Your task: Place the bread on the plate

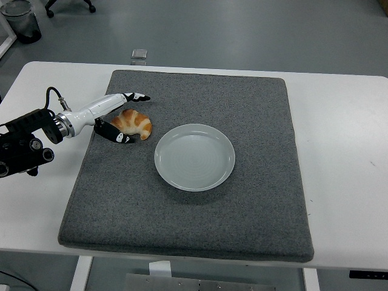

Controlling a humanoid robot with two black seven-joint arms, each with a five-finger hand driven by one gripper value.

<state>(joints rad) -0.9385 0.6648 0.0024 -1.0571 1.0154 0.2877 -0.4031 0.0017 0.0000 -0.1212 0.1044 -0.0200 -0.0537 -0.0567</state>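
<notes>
My left hand (pixel 121 116) reaches in from the left over the grey mat (pixel 188 212) on the white surface (pixel 345 151). Fingers are spread wide around the bread (pixel 133 123): one long finger extends along its far side, another curls along its near side and touches its lower edge. No firm grip on it that I can see. The bread lies on the mat, just left of the plate (pixel 194 157), not touching it.
</notes>
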